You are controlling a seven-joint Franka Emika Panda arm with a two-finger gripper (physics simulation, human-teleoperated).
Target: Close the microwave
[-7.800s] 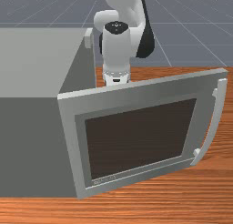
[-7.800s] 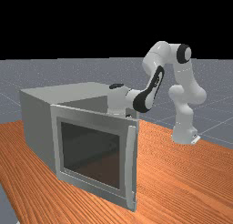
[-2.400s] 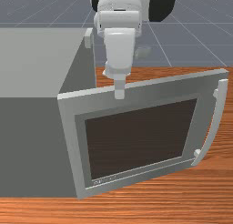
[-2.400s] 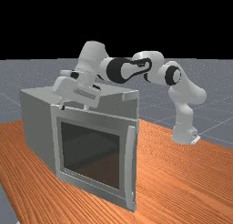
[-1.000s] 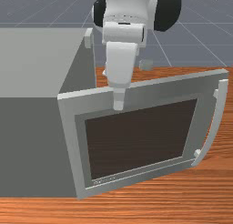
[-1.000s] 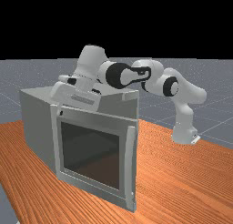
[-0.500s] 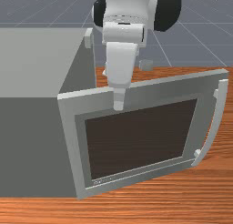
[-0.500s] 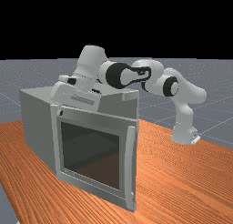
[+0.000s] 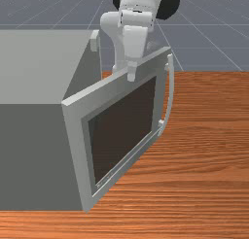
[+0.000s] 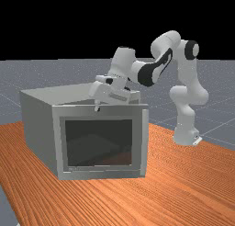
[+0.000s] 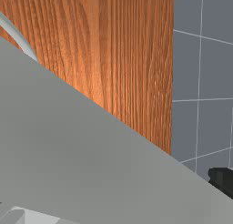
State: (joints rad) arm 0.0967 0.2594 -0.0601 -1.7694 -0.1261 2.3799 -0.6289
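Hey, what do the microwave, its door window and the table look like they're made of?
The microwave looks like painted metal or plastic, matte: its sides are plain, even grey. The window could be tinted glass or plastic, a smooth dark pane. The table looks like wood with a soft sheen: orange-brown, with streaky grain.

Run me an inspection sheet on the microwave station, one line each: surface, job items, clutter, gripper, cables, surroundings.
Surface: orange-brown wood table, grain visible.
Job items: grey microwave on the table; its door stands open, with the handle along the free edge, away from the box.
Clutter: nothing seen.
Gripper: the gripper is at the door's top edge, partly in front of the door; whether it presses on it, I cannot tell.
Cables: nothing seen.
Surroundings: grey floor with pale grid lines; black backdrop in the far view.
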